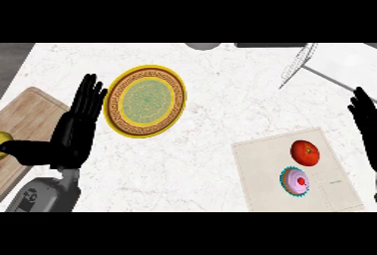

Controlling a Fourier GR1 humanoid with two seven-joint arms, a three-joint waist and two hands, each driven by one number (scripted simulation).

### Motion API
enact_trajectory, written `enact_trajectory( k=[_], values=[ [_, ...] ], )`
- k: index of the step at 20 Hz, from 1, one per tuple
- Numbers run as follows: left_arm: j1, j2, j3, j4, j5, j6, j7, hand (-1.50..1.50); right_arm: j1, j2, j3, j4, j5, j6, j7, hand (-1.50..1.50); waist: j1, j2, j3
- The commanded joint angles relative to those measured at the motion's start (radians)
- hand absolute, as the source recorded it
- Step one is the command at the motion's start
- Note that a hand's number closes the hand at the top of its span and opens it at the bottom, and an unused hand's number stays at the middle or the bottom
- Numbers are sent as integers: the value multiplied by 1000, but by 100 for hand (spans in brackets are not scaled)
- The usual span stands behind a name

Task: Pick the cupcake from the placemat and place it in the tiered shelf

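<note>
The white marble worktop (221, 129) carries, nearest the robot, a placemat (258, 169) on which the cupcake (294, 182) stands untouched, nearer than and left of the right hand (364, 122), with a tomato (305, 152) just beyond it. No step is done: pick, carry and placement all remain. The right hand and the left hand (80, 124), which is beside a patterned plate (146, 101), are open with fingers straight, holding nothing; the wire frame (296, 63) far-left of the right hand is probably the tiered shelf.

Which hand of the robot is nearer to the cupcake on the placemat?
The right. The right hand stands at the view's right edge, a little above and right of the cupcake. The left hand is far to its left, beside the plate.
</note>
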Motion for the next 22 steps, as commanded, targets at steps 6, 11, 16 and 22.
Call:
enact_trajectory(
  k=[6,11,16,22],
  values=[
    [10,59,-81,152,-205,17,17,0,126,16,-202,-234,-181,22,-67,-150,-33,-15,9],
    [46,72,-77,118,-155,-22,28,0,252,-2,-218,-39,159,-291,-103,150,-45,3,5],
    [1,28,-107,130,-185,-1,85,0,300,340,-295,-66,41,-449,-458,-150,-16,-12,12],
    [-42,0,-87,195,-209,-21,83,0,480,278,-307,-208,-131,-89,-529,-150,-8,-12,9]
  ],
)
